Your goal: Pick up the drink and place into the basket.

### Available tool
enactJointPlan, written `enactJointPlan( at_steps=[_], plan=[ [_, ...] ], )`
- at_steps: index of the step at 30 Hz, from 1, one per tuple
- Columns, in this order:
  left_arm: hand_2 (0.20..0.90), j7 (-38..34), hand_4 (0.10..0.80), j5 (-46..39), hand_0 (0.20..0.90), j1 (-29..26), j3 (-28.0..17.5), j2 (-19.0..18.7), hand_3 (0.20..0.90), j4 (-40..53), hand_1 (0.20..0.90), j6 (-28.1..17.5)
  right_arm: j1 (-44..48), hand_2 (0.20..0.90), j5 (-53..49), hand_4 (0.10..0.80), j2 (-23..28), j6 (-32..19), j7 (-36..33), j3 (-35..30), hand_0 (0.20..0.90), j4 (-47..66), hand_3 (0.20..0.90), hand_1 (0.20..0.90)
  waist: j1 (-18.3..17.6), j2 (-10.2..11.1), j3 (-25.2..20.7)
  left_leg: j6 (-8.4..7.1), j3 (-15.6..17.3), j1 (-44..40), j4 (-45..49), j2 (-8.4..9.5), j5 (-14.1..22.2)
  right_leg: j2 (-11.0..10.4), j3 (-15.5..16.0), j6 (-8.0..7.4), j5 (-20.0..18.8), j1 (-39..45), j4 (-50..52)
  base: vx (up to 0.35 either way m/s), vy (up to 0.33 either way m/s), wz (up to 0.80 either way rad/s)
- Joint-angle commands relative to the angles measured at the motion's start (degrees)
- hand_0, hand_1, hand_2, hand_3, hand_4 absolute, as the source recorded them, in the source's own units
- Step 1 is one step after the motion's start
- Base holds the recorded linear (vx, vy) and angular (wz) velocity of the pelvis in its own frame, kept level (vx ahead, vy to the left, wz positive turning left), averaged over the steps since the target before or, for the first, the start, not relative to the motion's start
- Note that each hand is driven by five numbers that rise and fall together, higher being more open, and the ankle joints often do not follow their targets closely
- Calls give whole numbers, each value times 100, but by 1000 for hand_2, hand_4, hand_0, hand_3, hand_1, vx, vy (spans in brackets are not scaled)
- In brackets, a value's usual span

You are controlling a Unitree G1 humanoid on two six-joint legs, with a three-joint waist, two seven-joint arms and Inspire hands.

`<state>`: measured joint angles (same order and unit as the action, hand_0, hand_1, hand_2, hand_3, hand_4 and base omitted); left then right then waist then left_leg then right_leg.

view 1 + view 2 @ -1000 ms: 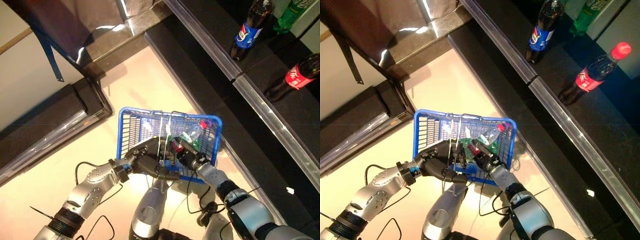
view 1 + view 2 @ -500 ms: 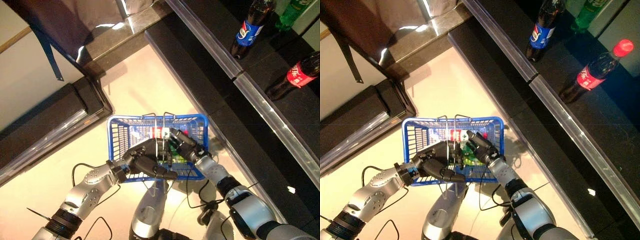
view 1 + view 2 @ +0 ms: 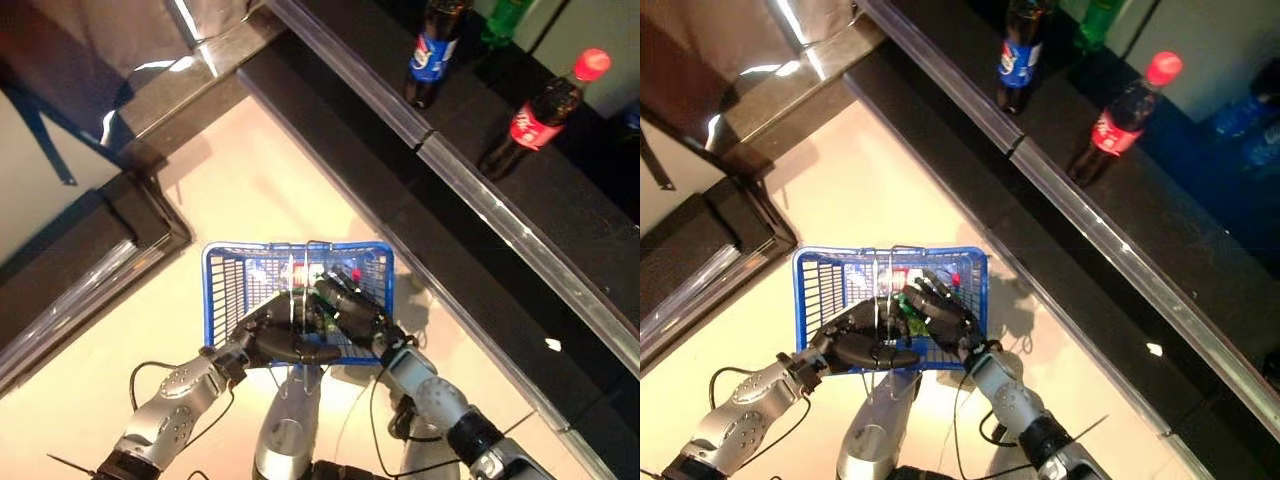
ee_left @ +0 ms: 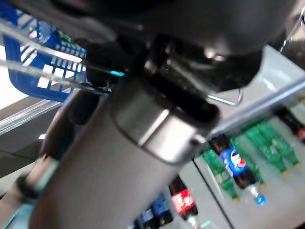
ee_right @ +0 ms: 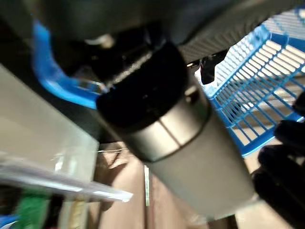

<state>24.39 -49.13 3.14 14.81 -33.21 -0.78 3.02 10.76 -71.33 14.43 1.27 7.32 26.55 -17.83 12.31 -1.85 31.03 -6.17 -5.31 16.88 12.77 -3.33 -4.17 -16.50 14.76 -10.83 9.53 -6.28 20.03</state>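
Head views: the blue basket (image 3: 222,290) is seen from above, with both hands at it; the wrist views give only arm housings, basket mesh and blurred bottles.
Left hand (image 3: 272,338): curled round the basket's wire handles (image 3: 297,290), so the basket is held at its near rim.
Right hand (image 3: 350,306): reached inside the basket over the near right corner; its fingers are fully spread.
Drink (image 3: 908,300): a clear bottle with a red cap, lying in the basket just under the right hand.
Shelf (image 3: 600,230): well beyond the hands, a blue-labelled cola bottle (image 3: 430,50) and a red-labelled cola bottle (image 3: 545,110) are stood upright.
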Motion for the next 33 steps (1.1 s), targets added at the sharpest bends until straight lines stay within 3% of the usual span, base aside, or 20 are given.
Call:
enactJointPlan(
  at_steps=[1,8,17,20,25,30,33],
  plan=[
    [300,597,100,-844,300,-487,-582,490,200,1789,300,-1967,-91,900,400,800,108,48,718,-116,900,915,900,900,-214,-33,-597,334,160,-495,-177,-102,12,87,-129,500,-822,-15,-361,1,0,-26],
    [300,-227,100,-876,300,8,-801,721,200,699,300,-2170,-886,900,1171,800,580,23,848,-522,900,1387,900,900,-577,152,-1119,232,442,-966,-632,-387,-114,212,-326,490,-895,306,-804,30,-8,-27],
    [300,-892,100,-753,300,788,-1442,1499,200,-1182,300,-2073,-1828,900,1859,800,103,239,706,-1544,900,507,900,900,-938,315,-2011,114,859,-1624,-1325,-645,-217,271,-546,411,-1166,819,-1608,79,-28,-26],
    [300,-1649,100,-331,300,793,-1604,1675,200,-1940,300,-1952,-1850,900,2726,800,25,292,228,-1706,900,-118,900,900,-999,359,-2211,61,946,-1788,-1513,-703,-230,265,-570,379,-1245,953,-1830,39,-55,-10],
    [300,-2380,100,368,300,639,-1723,1824,200,-3256,300,-1893,-1641,900,3122,800,-36,375,-79,-1985,900,-1690,900,900,-994,354,-2403,15,1003,-1912,-1605,-758,-203,230,-531,335,-1324,1086,-2026,21,-46,-6],
    [300,-2562,100,305,300,266,-1898,2116,200,-5245,300,-1876,-1274,900,4324,800,-129,56,-353,-2152,900,-4081,900,900,-987,318,-2615,-8,1036,-2008,-1724,-808,-178,199,-509,252,-1422,1175,-2232,26,-25,-11],
    [300,-2673,100,474,300,96,-1944,2110,200,-6027,300,-1768,-1218,900,4744,800,-171,-1,-464,-2191,900,-4820,900,900,-1020,318,-2691,-28,1054,-2018,-1764,-838,-178,181,-491,211,-1436,1167,-2263,24,-19,-9]
  ],
)
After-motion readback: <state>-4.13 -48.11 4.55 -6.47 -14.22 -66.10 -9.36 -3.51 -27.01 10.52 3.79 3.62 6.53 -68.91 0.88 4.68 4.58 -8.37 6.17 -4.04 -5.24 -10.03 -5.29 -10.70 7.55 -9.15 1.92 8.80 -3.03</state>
